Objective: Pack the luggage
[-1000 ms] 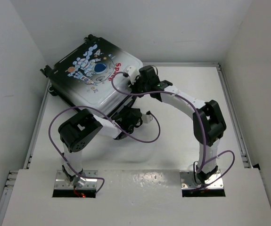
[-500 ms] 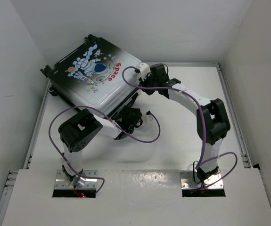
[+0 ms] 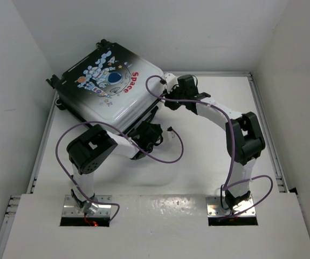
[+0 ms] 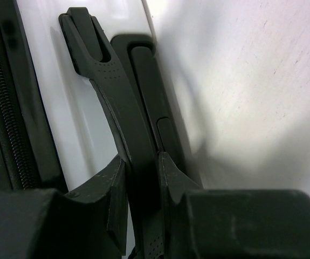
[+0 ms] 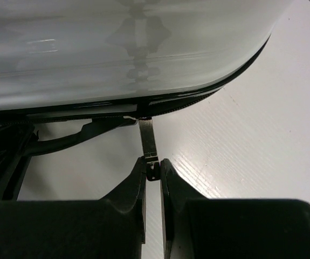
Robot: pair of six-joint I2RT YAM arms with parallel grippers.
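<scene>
**Left wrist view: pincer closed on carry handle**

The left pincer (image 4: pixel 142 181) is clamped on a black dimpled plastic carry handle (image 4: pixel 114 102). One dark finger (image 4: pixel 114 199) presses each side of the strap. The handle arcs up and left, lifted off its black recessed mount (image 4: pixel 149 91). Both sit on the white glossy hard-shell luggage (image 4: pixel 63 108). A black coil zip (image 4: pixel 6 108) runs along the left edge. Right of the mount lies a white, faintly scuffed surface (image 4: pixel 252 81) under soft shadow; shell or table cannot be determined.

White arms (image 3: pixel 211 110) have black joints (image 3: pixel 245 141), purple cables (image 3: pixel 164 161).
</scene>
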